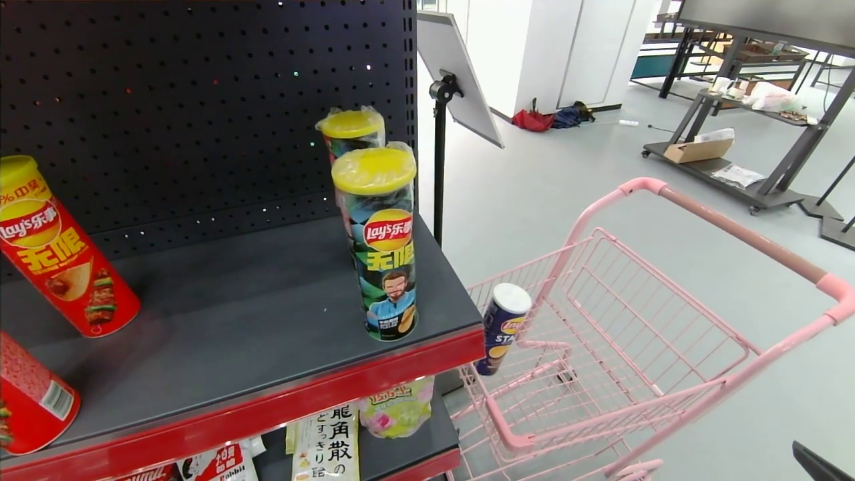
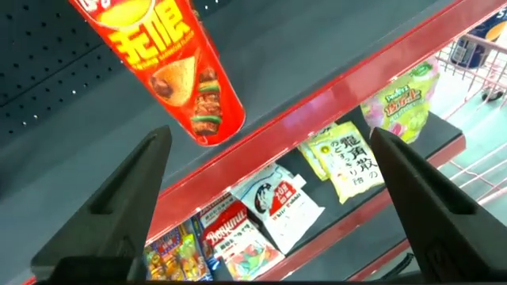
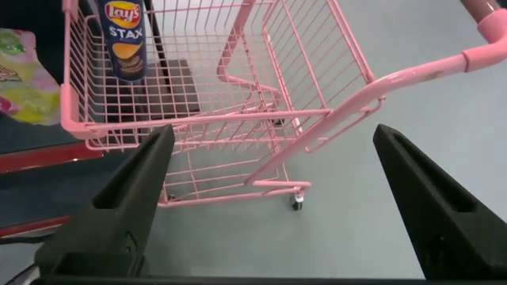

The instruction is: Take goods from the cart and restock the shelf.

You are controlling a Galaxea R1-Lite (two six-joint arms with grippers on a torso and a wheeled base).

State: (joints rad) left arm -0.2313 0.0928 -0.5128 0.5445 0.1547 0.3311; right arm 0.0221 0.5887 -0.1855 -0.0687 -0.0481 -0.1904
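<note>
Blue can [image 1: 501,327] stands upright in the corner of the pink cart [image 1: 738,234] nearest the shelf [image 1: 254,307], lower centre of the head view, and is the only item seen in the basket. The shelf carries two yellow-lidded cans [image 1: 377,247] at its right end and red cans [image 1: 63,257] at far left; the bare middle is the likely target. Left hand [image 2: 271,133] is spread wide and empty, facing the shelf. Right hand [image 3: 275,131] is spread wide and empty over the cart, presumably to take the blue can.
</note>
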